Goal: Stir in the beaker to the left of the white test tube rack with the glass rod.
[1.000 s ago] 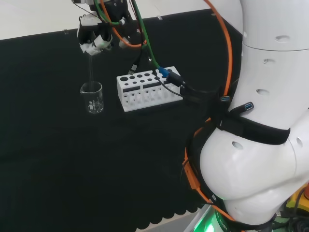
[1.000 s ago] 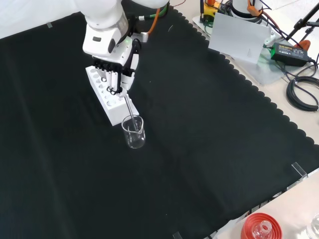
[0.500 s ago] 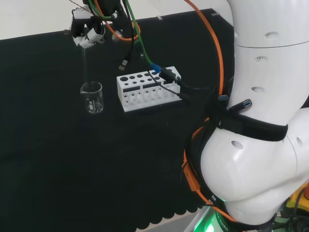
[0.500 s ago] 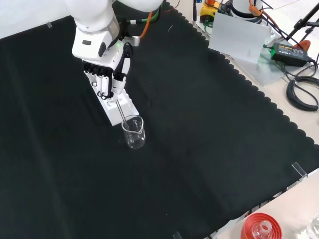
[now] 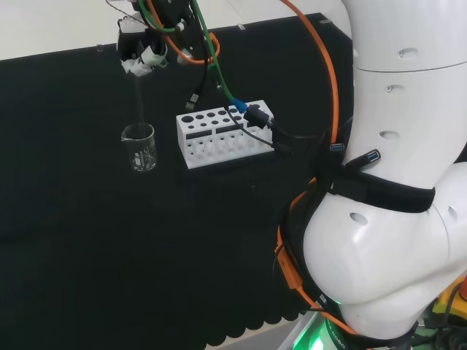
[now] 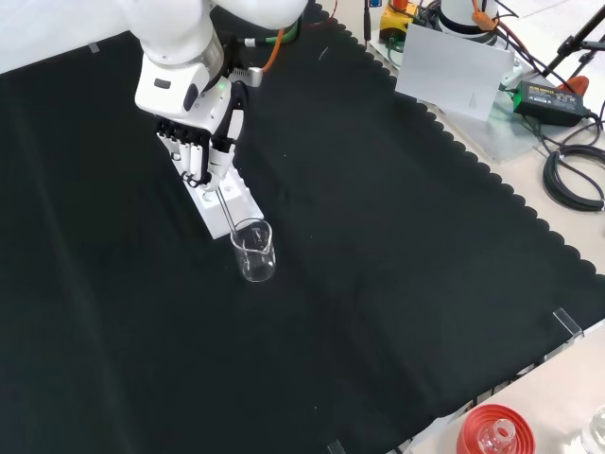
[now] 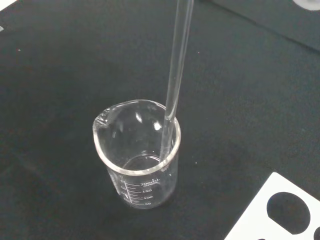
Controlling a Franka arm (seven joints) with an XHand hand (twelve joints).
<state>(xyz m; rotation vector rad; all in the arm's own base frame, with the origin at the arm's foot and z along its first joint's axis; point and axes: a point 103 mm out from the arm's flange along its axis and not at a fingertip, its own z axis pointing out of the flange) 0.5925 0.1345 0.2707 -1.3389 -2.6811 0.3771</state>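
Hand (image 6: 200,142) curled round glass rod (image 6: 225,211), its tip inside beaker (image 6: 254,251) beside white rack (image 6: 227,200).

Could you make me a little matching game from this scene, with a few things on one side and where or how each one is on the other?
Things:
1. glass rod
2. beaker
3. white test tube rack
4. hand

States:
A. stands on the black cloth with its open mouth up
B. curled round the top of something thin
C. lower end dips inside a clear vessel
D. blocky, with rows of round holes

Pairs: 1-C, 2-A, 3-D, 4-B
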